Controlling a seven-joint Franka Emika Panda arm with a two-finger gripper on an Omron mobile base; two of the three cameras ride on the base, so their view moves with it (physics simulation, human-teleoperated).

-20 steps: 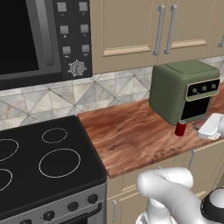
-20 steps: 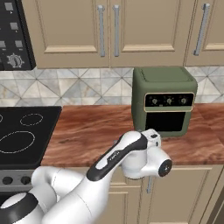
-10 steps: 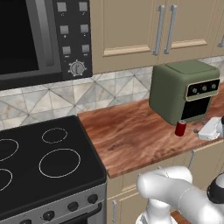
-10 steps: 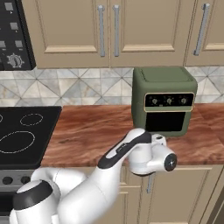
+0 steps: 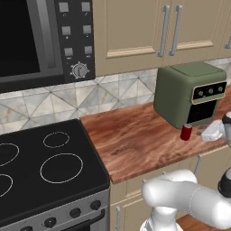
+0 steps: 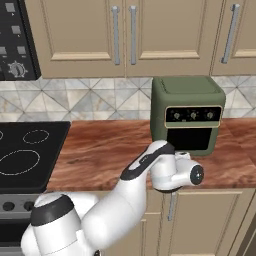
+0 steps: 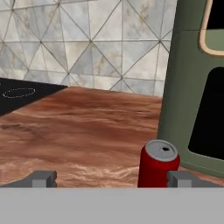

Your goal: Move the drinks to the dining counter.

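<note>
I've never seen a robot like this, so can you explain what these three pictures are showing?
It is a white robot arm in a pretend kitchen. Two pictures come from cameras behind the arm, one on each side. The third comes from a camera on its hand, looking past its tool, whose two fingers are open and hold nothing. On the wooden counter stand a green toaster oven and, just in front of it, a short red can. Left of the counter is a black stove. The tool is close to the can but not touching it.

Glossy red can (image 7: 158, 168) with seemingly metal top on polished woodgrain counter (image 7: 83, 131)
</note>
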